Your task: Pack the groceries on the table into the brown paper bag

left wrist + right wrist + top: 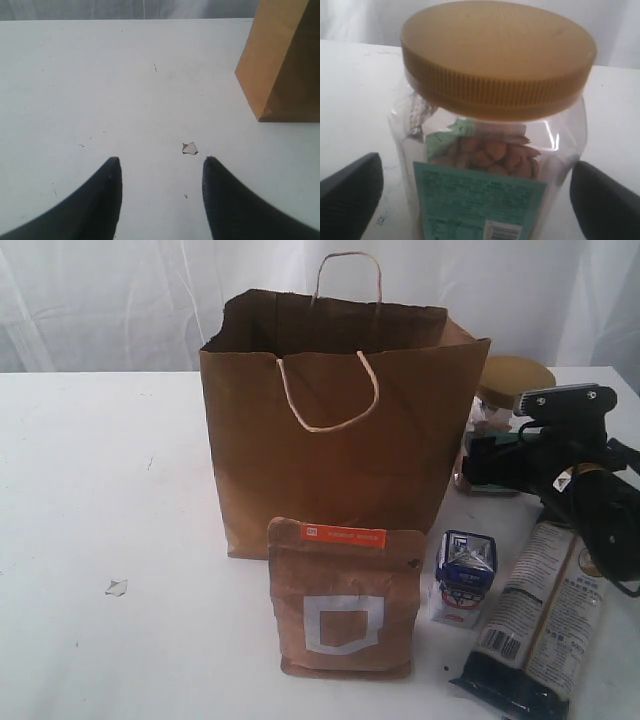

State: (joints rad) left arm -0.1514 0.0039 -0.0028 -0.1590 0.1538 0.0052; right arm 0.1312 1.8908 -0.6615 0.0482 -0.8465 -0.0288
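Note:
The tall brown paper bag (340, 440) stands open at mid-table (100, 490), and one of its corners shows in the left wrist view (280, 60). In front of it stand the kraft pouch with orange label (345, 600) and the small blue-white carton (463, 577). The long dark noodle packet (540, 625) lies flat at the right. The gold-lidded clear jar (495, 100) (513, 380) stands to the right of the bag. My right gripper (475, 162) is open, with one finger on each side of the jar. My left gripper (161, 161) hangs open over bare tabletop. The can and the bottle are out of view.
A small white scrap (189, 148) (116, 587) lies just ahead of my left fingertips, left of the bag. A white curtain hangs behind the table. The right arm's black body (580, 480) sits above the noodle packet's far end.

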